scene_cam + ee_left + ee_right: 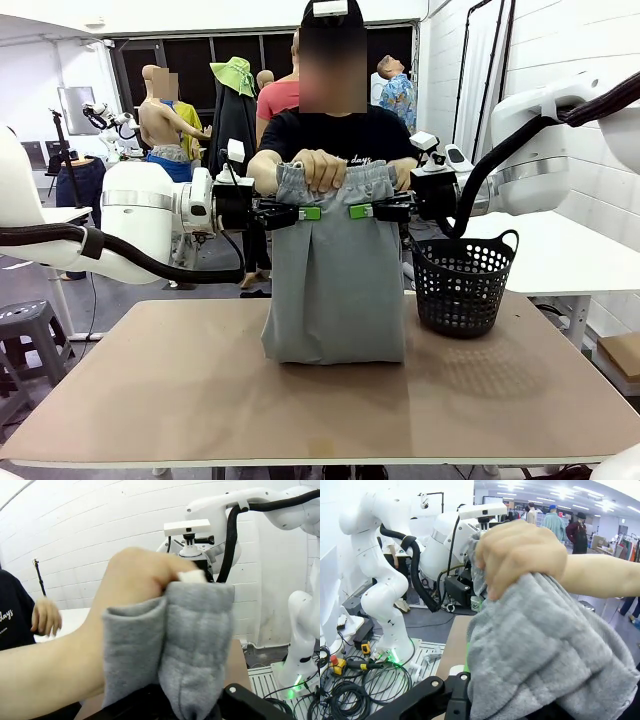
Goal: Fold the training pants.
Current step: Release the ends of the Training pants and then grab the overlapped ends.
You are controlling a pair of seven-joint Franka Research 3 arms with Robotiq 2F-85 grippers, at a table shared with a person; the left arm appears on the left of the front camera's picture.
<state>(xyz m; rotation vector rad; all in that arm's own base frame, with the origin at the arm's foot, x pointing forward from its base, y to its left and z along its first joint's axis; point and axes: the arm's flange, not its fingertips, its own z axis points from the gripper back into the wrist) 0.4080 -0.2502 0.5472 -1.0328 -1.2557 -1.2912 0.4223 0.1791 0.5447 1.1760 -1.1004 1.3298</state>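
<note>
The left end effector [306,212] and right end effector [362,211] are clamped on the pants [335,290]; these hang upright, bottom touching mid-surface [200,400]; if the person's hands [322,170] let go unevenly, the fold could skew.

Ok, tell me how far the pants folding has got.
Done: the training pants look doubled lengthwise, leg on leg. In hand: left tool and right tool clamp them just below the waistband, the person's hands grip the top, and the lower end rests on the table. Left: the crosswise fold and laying them flat.
</note>
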